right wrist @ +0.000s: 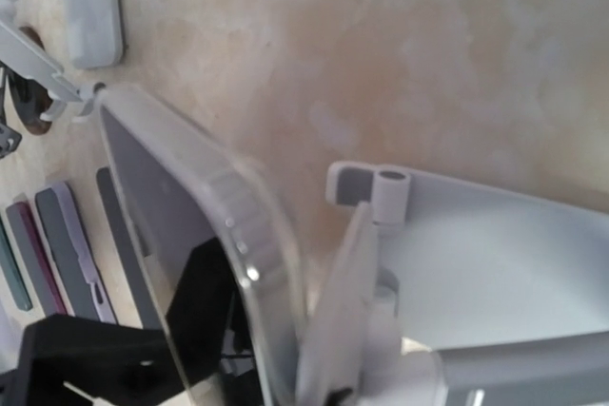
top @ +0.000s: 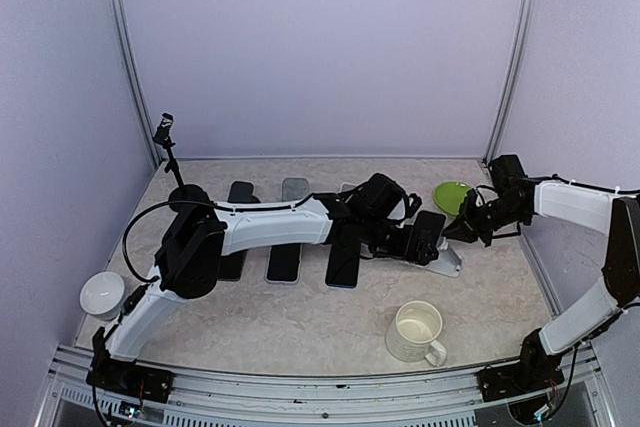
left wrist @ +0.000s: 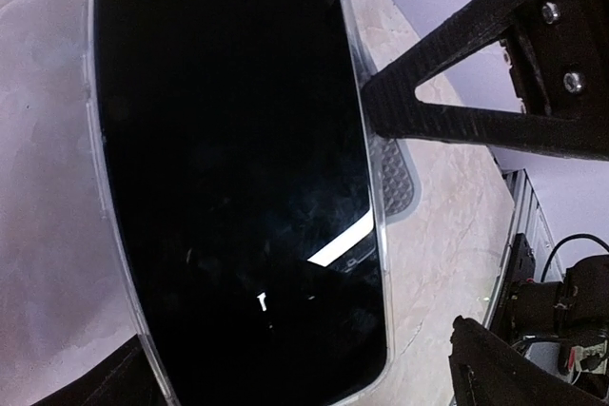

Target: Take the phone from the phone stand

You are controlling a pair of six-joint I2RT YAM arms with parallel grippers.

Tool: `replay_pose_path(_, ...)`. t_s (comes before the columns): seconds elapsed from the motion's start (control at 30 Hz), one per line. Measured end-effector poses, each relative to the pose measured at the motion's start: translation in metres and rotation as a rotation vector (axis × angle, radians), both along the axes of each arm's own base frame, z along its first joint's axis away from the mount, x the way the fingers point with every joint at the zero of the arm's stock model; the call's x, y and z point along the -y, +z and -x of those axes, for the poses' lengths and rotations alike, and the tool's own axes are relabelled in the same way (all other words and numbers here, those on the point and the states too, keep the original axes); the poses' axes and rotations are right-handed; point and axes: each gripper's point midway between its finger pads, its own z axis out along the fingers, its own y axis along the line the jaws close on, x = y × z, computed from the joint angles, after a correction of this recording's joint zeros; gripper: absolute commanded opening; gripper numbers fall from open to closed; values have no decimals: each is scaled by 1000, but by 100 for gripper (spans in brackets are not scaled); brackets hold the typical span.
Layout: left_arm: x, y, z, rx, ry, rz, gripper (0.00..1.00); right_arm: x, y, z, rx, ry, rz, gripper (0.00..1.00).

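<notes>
Wide-open left gripper (top: 418, 244) straddles the phone (top: 430, 230); shut right gripper (top: 462, 230) seemingly touches the stand (top: 452, 265).

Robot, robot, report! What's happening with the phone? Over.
Left end effector open, at phone. Right end effector shut, by stand. Phone on stand. Nothing blocking.

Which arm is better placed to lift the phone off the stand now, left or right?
Left. The left gripper is wide open right at the phone, which fills its wrist view. The right gripper is shut beside the phone stand, so it would have to reopen first.
</notes>
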Motion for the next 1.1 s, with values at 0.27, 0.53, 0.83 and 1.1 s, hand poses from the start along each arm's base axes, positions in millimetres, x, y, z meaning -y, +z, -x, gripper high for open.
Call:
replay_pose_path(0.27,-6,-22,-1,5,10,-77,99,-20,0,0,-12,14,-5,0)
replay_pose_path(0.53,-10,-29,-4,27,19,-120,72,-34,0,1,-13,38,-9,0)
replay_pose_path(0.83,-26,-43,-14,6,64,-139,53,-35,8,-4,3,50,-4,34)
replay_pose_path(1.1,-53,-52,-31,-44,127,-158,45,-35,17,-5,33,65,5,53)
